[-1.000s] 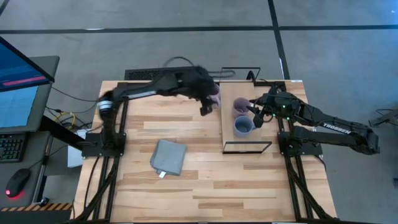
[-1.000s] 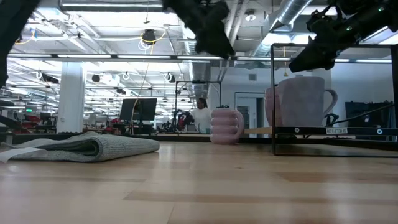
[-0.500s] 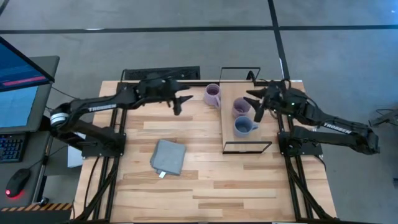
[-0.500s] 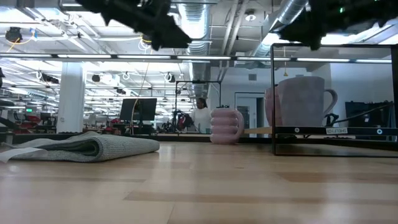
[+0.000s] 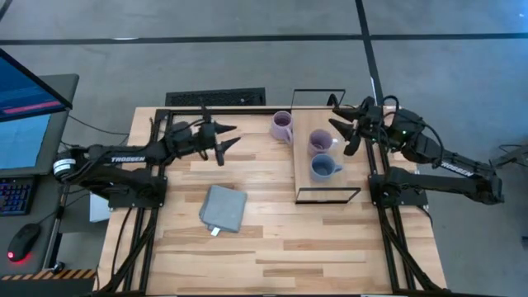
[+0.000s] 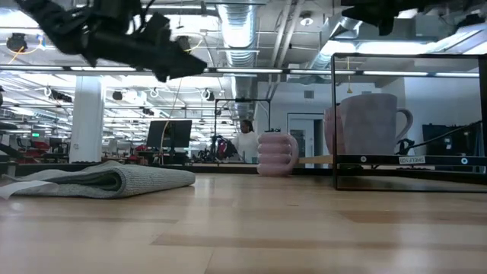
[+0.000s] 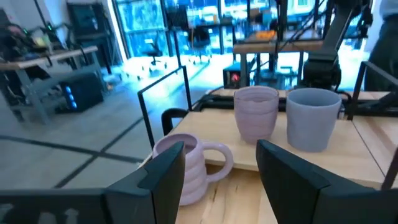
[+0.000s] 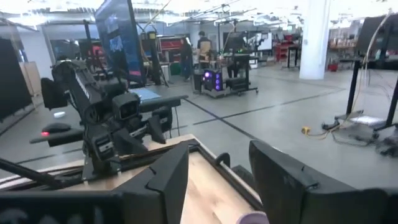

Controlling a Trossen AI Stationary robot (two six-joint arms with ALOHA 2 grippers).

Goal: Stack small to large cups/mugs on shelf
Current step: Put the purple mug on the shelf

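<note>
A ribbed lavender mug (image 5: 282,126) stands on its base on the table, just left of the shelf (image 5: 307,183); it also shows in the left wrist view (image 7: 185,167). A second lavender mug (image 5: 320,142) and a blue-grey mug (image 5: 322,168) stand on the shelf board, and both show in the left wrist view, lavender (image 7: 256,113) and blue-grey (image 7: 313,118). My left gripper (image 5: 221,139) is open and empty, in the air left of the ribbed mug. My right gripper (image 5: 345,132) is open and empty, high over the shelf's far right part.
A folded grey cloth (image 5: 223,208) lies on the table left of centre, nearer the front. The shelf's black wire frame (image 6: 332,114) rises above its board. Bare tabletop lies in front of the shelf and cloth.
My left gripper has drawn back from the ribbed mug toward the table's left edge, leaving the mug standing on the table. My right gripper has risen from beside the shelf mugs and gone a little toward the far edge.
</note>
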